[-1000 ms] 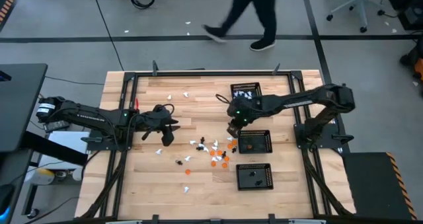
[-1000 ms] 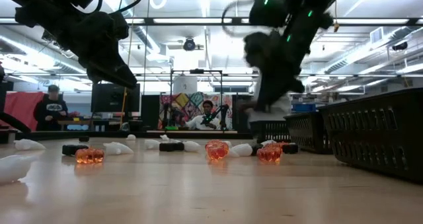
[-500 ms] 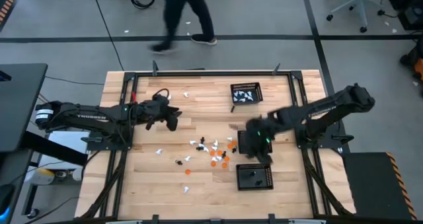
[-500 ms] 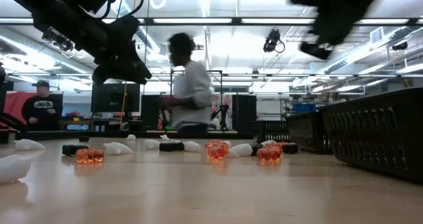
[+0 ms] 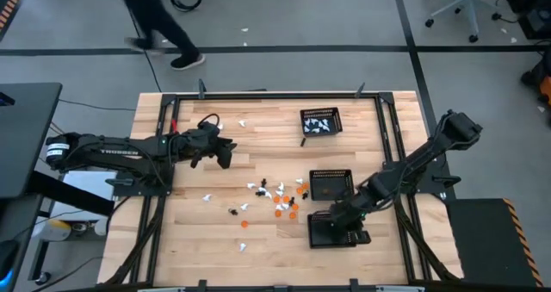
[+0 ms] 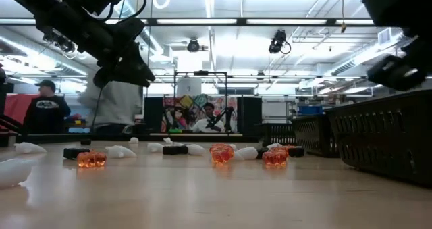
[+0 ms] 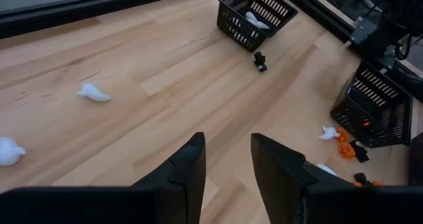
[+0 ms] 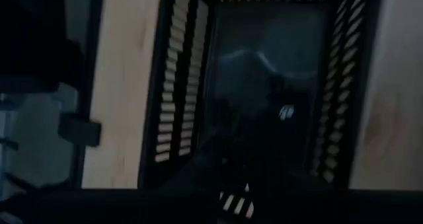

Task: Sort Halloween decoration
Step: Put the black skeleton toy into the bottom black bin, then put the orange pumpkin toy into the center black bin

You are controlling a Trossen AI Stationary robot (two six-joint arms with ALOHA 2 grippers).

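Black mesh tray (image 5: 332,231) under right hand (image 5: 341,224), left hand (image 5: 222,155) hovering

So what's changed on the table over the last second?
The right pincer swung from beside the back tray, past the middle tray, to above the front tray. The left pincer shifted slightly toward the table's back and hovers, open. A person crossed behind the table. The loose figures and all three trays stayed put.

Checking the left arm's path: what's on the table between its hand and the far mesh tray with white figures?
High view: between the left hand and the black mesh tray, only one small white figure, a small black piece and bare wood.
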